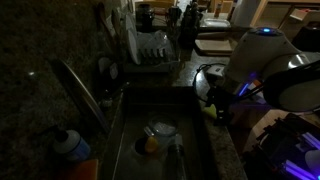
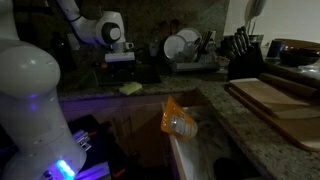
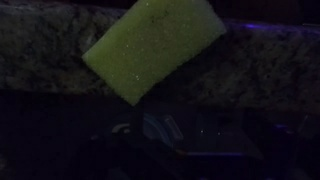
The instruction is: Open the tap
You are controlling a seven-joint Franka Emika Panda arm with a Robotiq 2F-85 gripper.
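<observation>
One tap [image 1: 105,70], dark and upright, on the worktop [image 1: 40,110] at the sink [image 1: 122,115] rim, across the basin from the arm. One yellow sponge [image 2: 130,88] on the worktop edge. One dark-capped bottle [image 1: 68,143]. One tool [image 2: 120,60], near the sponge, well apart from the tap. Too dark to tell how far it is open or whether it holds anything.

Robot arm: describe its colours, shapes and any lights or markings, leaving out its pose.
The arm is made of rounded, glossy white segments, with a dark round cap at one joint. Its base glows blue-violet. The gripper is black and blocky. No markings are legible in this dim light.
</observation>
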